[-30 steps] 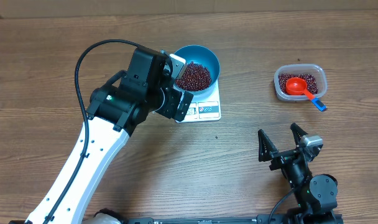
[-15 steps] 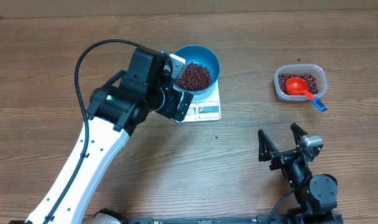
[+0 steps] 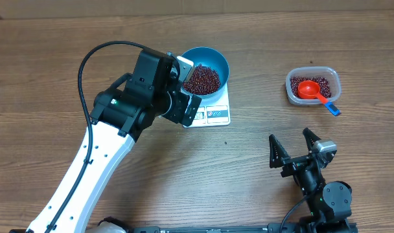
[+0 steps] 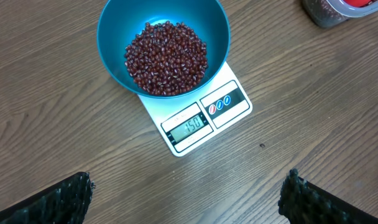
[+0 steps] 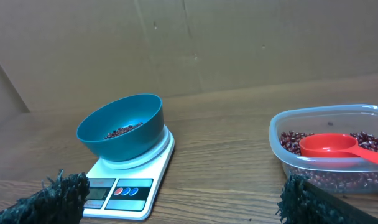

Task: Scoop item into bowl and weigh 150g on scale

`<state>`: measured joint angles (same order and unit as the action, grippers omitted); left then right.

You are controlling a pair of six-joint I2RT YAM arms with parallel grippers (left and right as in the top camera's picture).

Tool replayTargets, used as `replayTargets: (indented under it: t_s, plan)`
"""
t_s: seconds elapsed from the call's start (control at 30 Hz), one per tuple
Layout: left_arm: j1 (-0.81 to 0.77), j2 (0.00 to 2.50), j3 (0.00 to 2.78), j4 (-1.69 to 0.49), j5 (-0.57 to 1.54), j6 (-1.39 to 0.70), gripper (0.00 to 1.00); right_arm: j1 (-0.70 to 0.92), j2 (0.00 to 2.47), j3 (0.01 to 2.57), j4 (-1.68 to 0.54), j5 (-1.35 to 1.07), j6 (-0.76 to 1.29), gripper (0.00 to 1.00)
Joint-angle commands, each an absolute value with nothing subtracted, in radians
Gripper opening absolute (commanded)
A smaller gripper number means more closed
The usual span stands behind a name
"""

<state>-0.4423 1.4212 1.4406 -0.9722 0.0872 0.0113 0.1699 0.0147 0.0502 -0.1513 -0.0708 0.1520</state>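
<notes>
looking down at a blue bowl (image 4: 114, 25) parked on top of the white scale (image 4: 204, 118), a bit left of centre on the wooden surface (image 3: 249, 162). got a decent heap of dark red beans (image 4: 167, 57) in the bowl, well below the rim. reads 150 on the display (image 4: 190, 127) from the left wrist view. left claw (image 4: 186, 196) hanging above the scale's display side, both fingers spread wide apart, gripping nothing, clear of bowl and scale. right claw (image 3: 291, 147) parked low near the front right of the surface, also spread wide and empty, well apart from everything. over on the far right, a clear tub (image 3: 313, 68) with more beans in it and a red scoop (image 3: 308, 89) lying inside, blue handle tip poking out over the tub's near rim. can't make out the two little labels beside the display.
</notes>
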Motion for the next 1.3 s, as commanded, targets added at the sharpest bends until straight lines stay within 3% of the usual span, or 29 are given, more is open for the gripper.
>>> replayTargets:
  t_s: [0.0, 0.27, 0.57, 0.9, 1.27]
  plan:
    - [-0.439, 1.427, 1.449, -0.968, 0.101, 0.030, 0.99, 0.167, 0.002, 0.039, -0.146, -0.061, 0.144, 1.00]
    - [-0.439, 1.378, 1.449, -1.010, 0.102, 0.030, 1.00, 0.167, 0.002, 0.039, -0.147, -0.061, 0.144, 1.00]
    - [-0.438, 1.160, 1.370, -1.039, 0.104, -0.047, 1.00, 0.167, 0.003, 0.039, -0.147, -0.061, 0.144, 1.00]
    - [-0.317, 0.671, 0.801, -0.733, 0.117, -0.252, 1.00, 0.167, 0.003, 0.039, -0.147, -0.061, 0.144, 1.00]
    - [-0.196, 0.196, 0.327, -0.465, 0.212, -0.303, 1.00, 0.167, 0.003, 0.039, -0.147, -0.061, 0.144, 1.00]
